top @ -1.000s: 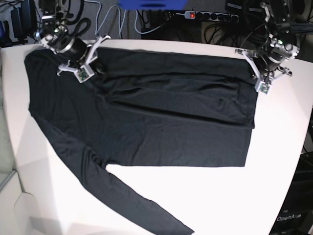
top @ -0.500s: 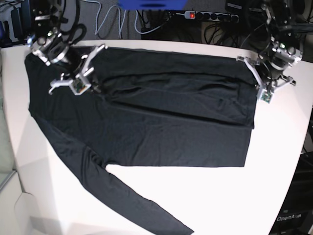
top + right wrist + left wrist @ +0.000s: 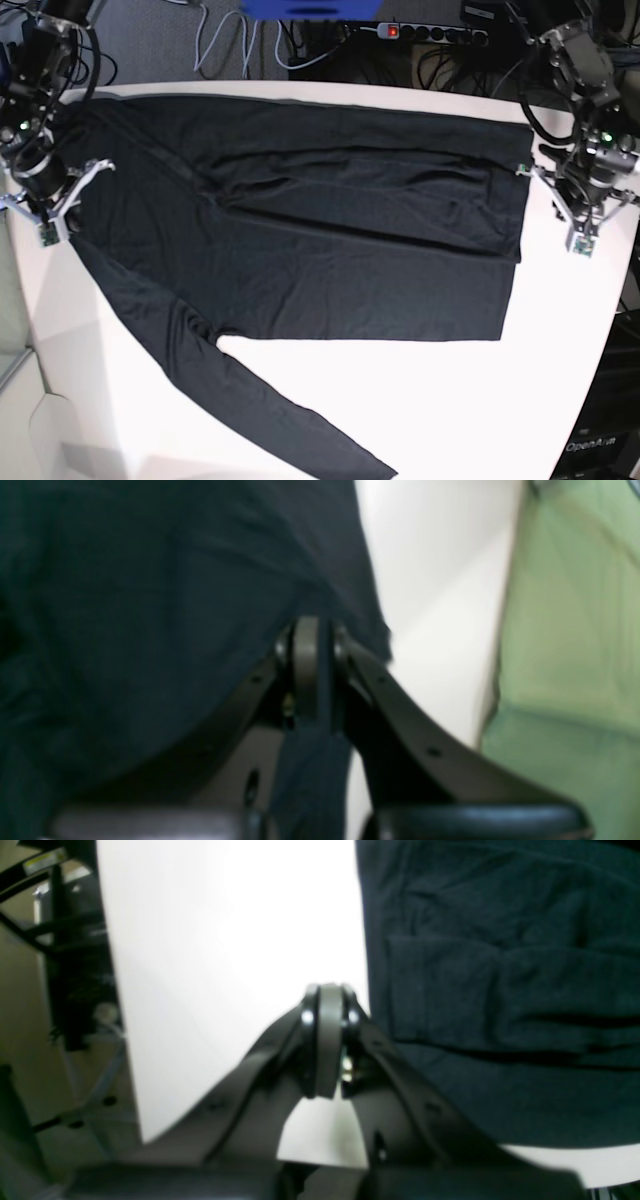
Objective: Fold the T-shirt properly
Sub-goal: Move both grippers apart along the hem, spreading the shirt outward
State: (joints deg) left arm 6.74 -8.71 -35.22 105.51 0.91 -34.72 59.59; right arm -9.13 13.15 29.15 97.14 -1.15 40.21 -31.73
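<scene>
The black T-shirt [image 3: 330, 240] lies spread on the white table [image 3: 450, 400], one long sleeve [image 3: 270, 410] running to the front edge. My right gripper [image 3: 52, 215] sits at the shirt's left edge near the shoulder. In the right wrist view that gripper [image 3: 312, 630] is shut, and the dark T-shirt [image 3: 150, 605] fabric only lies below the fingers. My left gripper [image 3: 578, 230] hangs over bare table just right of the hem. In the left wrist view it [image 3: 327, 1005] is shut on nothing, with the T-shirt [image 3: 500, 990] beside it.
A power strip [image 3: 430, 32] and cables lie behind the table's far edge. A black case [image 3: 605, 430] stands off the front right corner. A greenish surface [image 3: 570, 655] lies past the table's left edge, close to my right gripper.
My right arm has swung from the shirt's upper chest out to its left edge, and the fabric there lies flatter. My left arm has moved toward the front, off the hem corner onto bare table.
</scene>
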